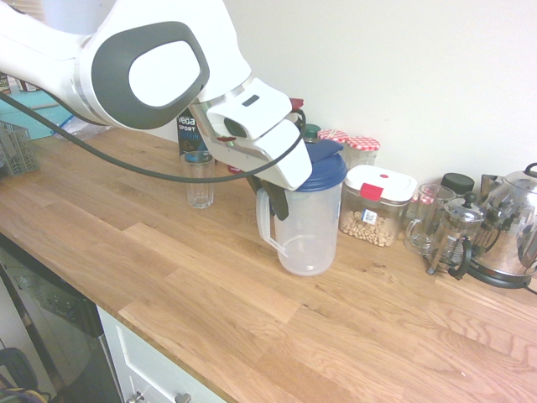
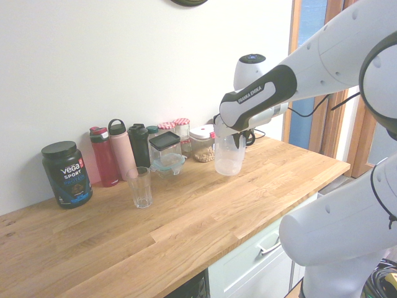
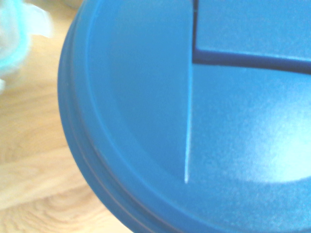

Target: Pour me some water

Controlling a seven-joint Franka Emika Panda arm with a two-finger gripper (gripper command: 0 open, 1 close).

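At the centre of the first exterior view, a clear plastic jug (image 1: 309, 228) with a blue lid (image 1: 323, 172) stands upright on a wooden counter (image 1: 168, 277). A white robot arm reaches in from the upper left of the frame, and its gripper (image 1: 275, 195) sits at the jug's handle (image 1: 265, 220), just under the lid's rim. The dark fingers are pressed together on the top of the handle, so the gripper grips the jug.

Left of the jug and further back stands an empty drinking glass (image 1: 200, 180), well apart from it. Behind the glass is a dark tub (image 1: 191, 132) with white lettering, partly hidden by the arm. To the right of the jug, a clear box (image 1: 375, 206) with a white lid holds pale nuts. Further right stand a glass French press (image 1: 451, 237) and a shiny kettle (image 1: 513, 227) at the right edge.

In the second exterior view the arm comes from the right, and the jug sits right of centre against a white wall. The glass stands left of centre, with the dark tub at far left. Between them along the wall stand a red bottle (image 2: 105, 156), a pink bottle (image 2: 122, 149) and a dark bottle (image 2: 139, 144).

The wrist view is filled almost wholly by the blue lid, seen from close above, with wooden counter at the left edge.
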